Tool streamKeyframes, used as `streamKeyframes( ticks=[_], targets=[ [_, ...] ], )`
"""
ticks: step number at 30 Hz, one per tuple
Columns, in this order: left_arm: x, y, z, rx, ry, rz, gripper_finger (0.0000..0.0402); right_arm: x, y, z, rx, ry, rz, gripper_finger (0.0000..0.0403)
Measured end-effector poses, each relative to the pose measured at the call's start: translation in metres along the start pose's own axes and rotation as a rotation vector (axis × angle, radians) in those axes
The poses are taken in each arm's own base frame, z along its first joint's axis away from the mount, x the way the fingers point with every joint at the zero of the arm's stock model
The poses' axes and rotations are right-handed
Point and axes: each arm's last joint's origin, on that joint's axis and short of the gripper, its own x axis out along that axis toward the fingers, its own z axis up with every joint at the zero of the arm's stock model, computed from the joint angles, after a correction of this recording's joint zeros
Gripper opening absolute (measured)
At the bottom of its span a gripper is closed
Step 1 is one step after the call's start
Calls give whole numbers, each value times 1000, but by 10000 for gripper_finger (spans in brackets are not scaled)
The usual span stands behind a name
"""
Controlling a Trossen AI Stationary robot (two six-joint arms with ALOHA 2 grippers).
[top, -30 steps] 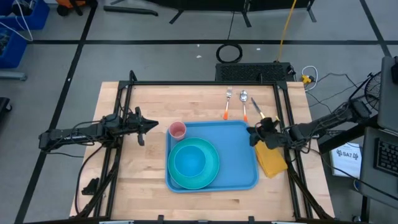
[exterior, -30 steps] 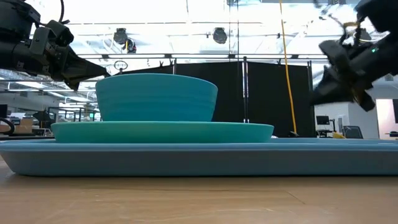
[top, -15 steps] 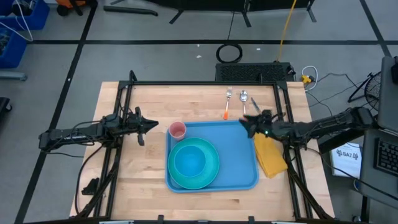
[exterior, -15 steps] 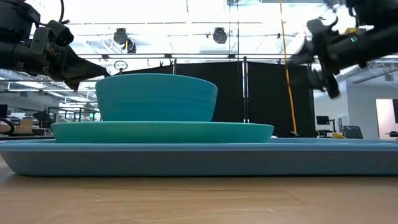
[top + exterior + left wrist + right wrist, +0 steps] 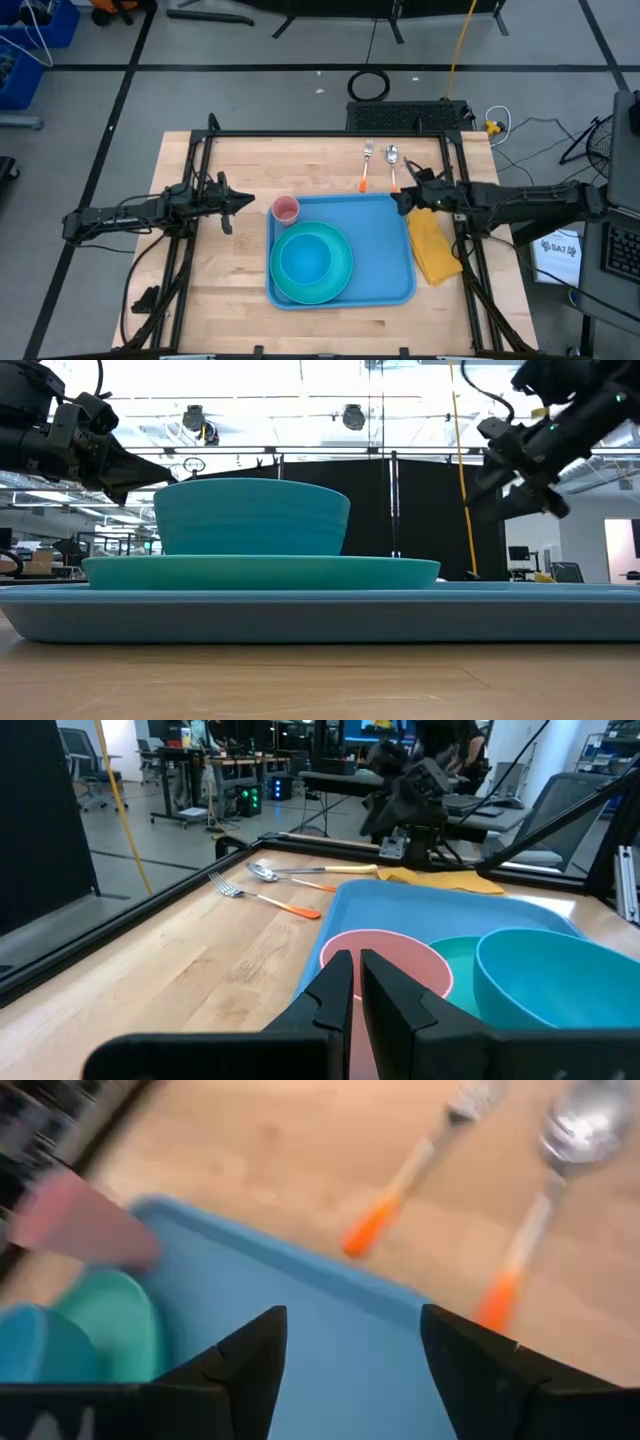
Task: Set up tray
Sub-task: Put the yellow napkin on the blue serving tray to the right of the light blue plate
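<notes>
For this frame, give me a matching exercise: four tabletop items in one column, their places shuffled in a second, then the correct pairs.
Items:
1. pink cup
2. bowl
3. napkin
4. fork

Places:
A. on the bare table, beyond the tray's far edge
B. on the plate
C. at the tray's far-left corner
D. on the table beside the tray's right edge

Pairs: 1-C, 2-B, 3-D, 4-A

Right pincer point(image 5: 404, 196) gapes wide, arm outstretched; left pincer point(image 5: 233, 204) hovers, fingers together.
</notes>
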Motion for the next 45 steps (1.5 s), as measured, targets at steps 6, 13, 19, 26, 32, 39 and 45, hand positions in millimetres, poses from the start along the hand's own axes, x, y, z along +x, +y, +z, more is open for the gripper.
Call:
streamKeyframes(
  ticks=[6, 13, 19, 26, 32, 39, 45],
  targets=[
    [0, 0, 0, 0, 0, 0, 26, -17, -16, 0, 41, 314, -291, 211],
    [0, 0, 0, 0, 0, -1, 26, -22, -25, -11, 76, 496, -407, 210],
    [0, 0, 0, 0, 0, -1, 26, -16, -24, -14, 98, 533, -445, 210],
    [0, 0, 0, 0, 0, -1, 26, -5, -23, -18, 127, 564, -517, 210],
    [0, 0, 0, 0, 0, 0, 26, 2, -22, -22, 159, 623, -553, 210],
    [0, 0, 0, 0, 0, -2, 26, 7, -15, -33, 354, 781, -573, 210],
    [0, 0, 0, 0, 3, 3, 26, 7, -13, -41, 297, 760, -623, 210]
  ],
)
